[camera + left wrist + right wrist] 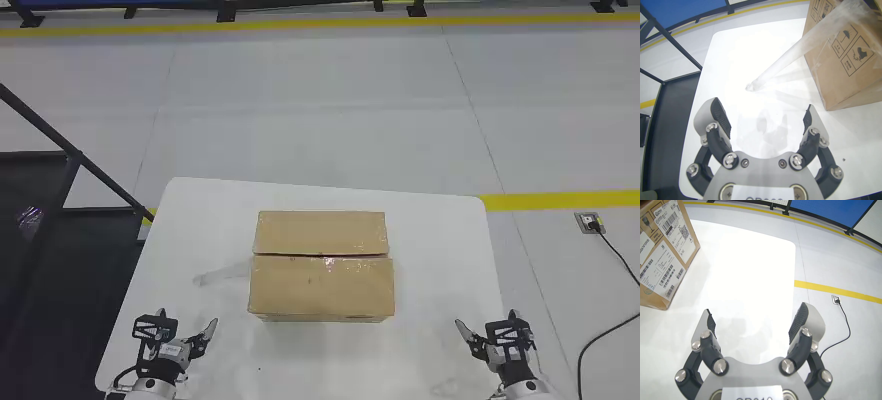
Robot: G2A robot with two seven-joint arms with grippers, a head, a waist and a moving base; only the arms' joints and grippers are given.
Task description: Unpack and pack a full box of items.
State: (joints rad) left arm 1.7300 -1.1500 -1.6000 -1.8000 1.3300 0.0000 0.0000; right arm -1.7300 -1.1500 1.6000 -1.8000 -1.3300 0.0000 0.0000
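Note:
A closed brown cardboard box [321, 265] stands in the middle of the white table [440, 250], its top flaps meeting along a taped seam. A loose strip of clear tape [783, 58] hangs off the box [844, 56] and reaches down to the tabletop. My left gripper [178, 333] is at the table's near left corner, open and holding nothing [762, 111]. My right gripper [495, 335] is at the near right corner, also open and holding nothing [755, 318]. The box side [662, 260] facing the right gripper carries several white labels.
A black frame with dark bars [60, 180] stands to the left of the table. On the floor to the right are a yellow line [560, 200] and a wall-type socket with a black cable [592, 223].

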